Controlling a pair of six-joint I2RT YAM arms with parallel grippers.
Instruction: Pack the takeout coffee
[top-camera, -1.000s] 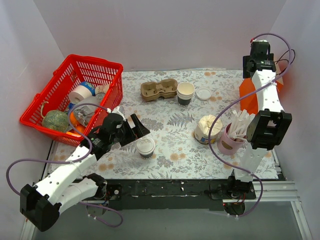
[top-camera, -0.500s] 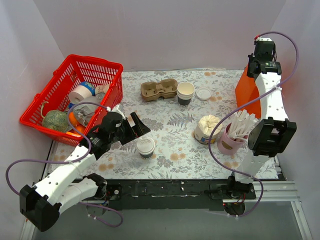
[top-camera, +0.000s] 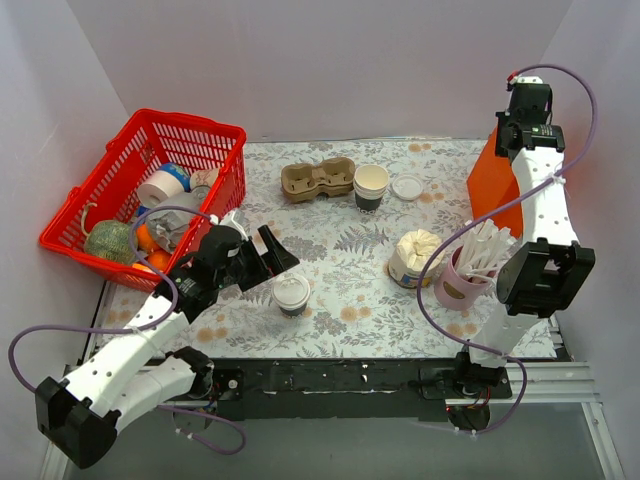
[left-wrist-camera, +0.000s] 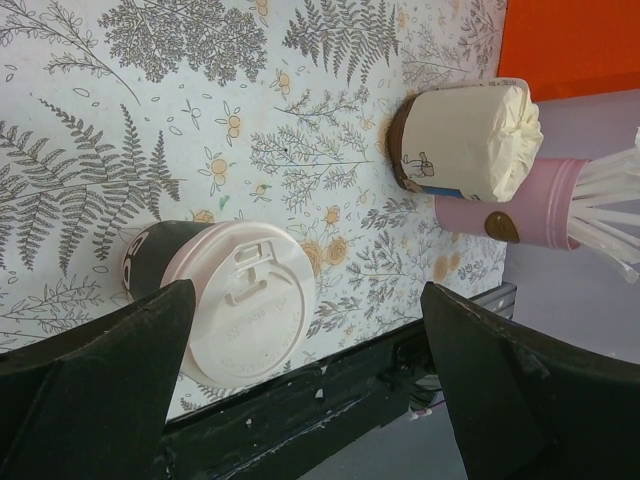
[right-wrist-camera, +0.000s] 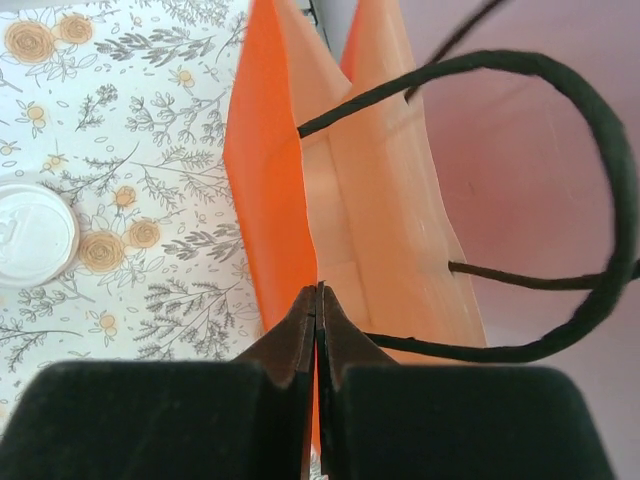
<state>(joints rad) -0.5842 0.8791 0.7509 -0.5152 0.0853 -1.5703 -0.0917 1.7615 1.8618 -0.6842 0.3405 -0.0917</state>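
We see the takeout coffee (top-camera: 291, 293) upright by the tabletop's near edge, just ahead of our wide-open left gripper (top-camera: 266, 262) — the nearer arm. The right gripper (right-wrist-camera: 318, 296) pinches the orange bag (right-wrist-camera: 268, 180) at the far right corner.

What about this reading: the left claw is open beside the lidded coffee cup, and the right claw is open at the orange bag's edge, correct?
The right claw is shut on the edge of the orange bag, not open; see the right wrist view. The left claw is open beside the lidded coffee cup.
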